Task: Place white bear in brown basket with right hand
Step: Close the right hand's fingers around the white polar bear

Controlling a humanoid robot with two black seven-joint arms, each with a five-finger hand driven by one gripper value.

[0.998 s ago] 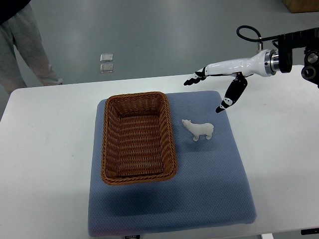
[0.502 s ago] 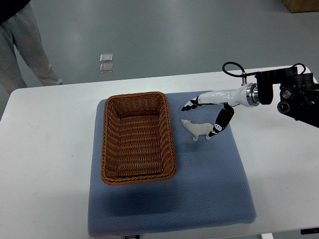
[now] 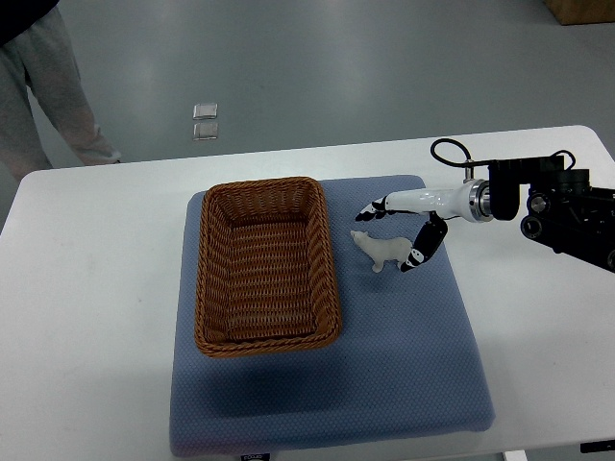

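Right robot hand (image 3: 394,233) open, fingers straddling the white bear (image 3: 381,250) standing on the blue mat (image 3: 404,365) right of the brown basket (image 3: 265,264); close squarely on its body before lifting.

A white tabletop (image 3: 96,288) with rounded corners fills most of the view. A blue-grey padded mat (image 3: 384,375) lies flat on its middle, reaching almost to the near edge. On the mat rest a brown wicker basket (image 3: 266,264) at left and a small white bear figurine (image 3: 382,250) just beside it.
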